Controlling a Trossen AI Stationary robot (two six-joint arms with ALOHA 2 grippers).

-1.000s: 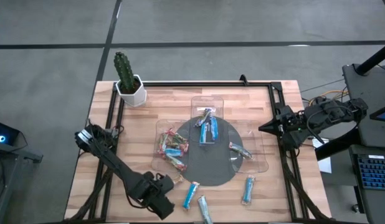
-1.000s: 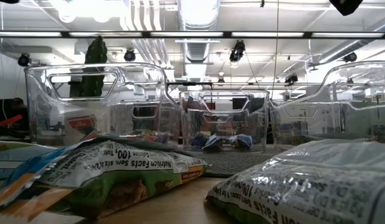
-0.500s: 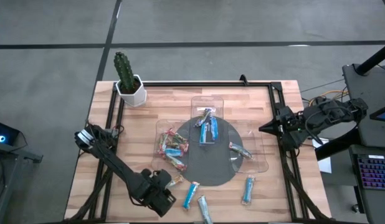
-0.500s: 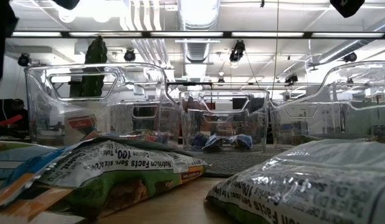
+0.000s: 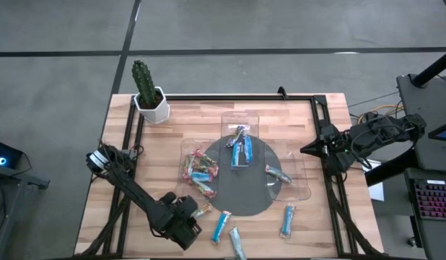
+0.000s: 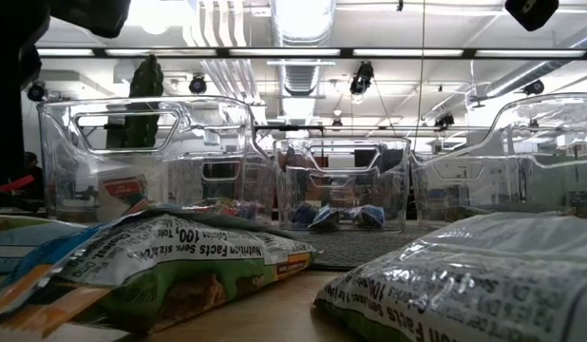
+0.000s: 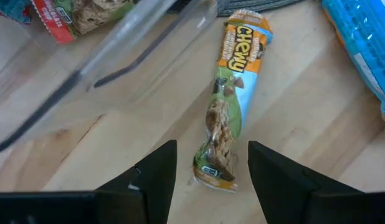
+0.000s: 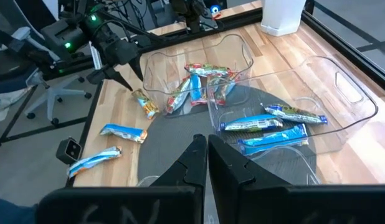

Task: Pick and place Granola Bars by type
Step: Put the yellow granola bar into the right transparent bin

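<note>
A granola bar (image 7: 233,99) in an orange, green and pale blue wrapper lies flat on the wood beside the left clear tray (image 5: 198,172). My left gripper (image 7: 212,149) points steeply down over the bar's near end. It is open, one finger on each side of the bar without touching it; the high view shows it at the near left (image 5: 195,214). My right gripper (image 8: 208,146) is shut and empty, held high at the table's right edge (image 5: 307,149). Red and mixed bars lie in the left tray, and blue bars in the far tray (image 5: 241,141).
A third clear tray (image 5: 289,179) at the right holds one silvery bar. All three trays stand partly on a dark round mat (image 5: 245,189). Three loose blue bars (image 5: 221,225) (image 5: 237,242) (image 5: 288,220) lie near the front edge. A potted cactus (image 5: 147,90) stands at the far left corner.
My left gripper has come down toward the orange and green bar, shifting a little toward the far edge and tipping more steeply downward. Its dark arm now shows at the low view's upper left. Its fingers have stayed open.
</note>
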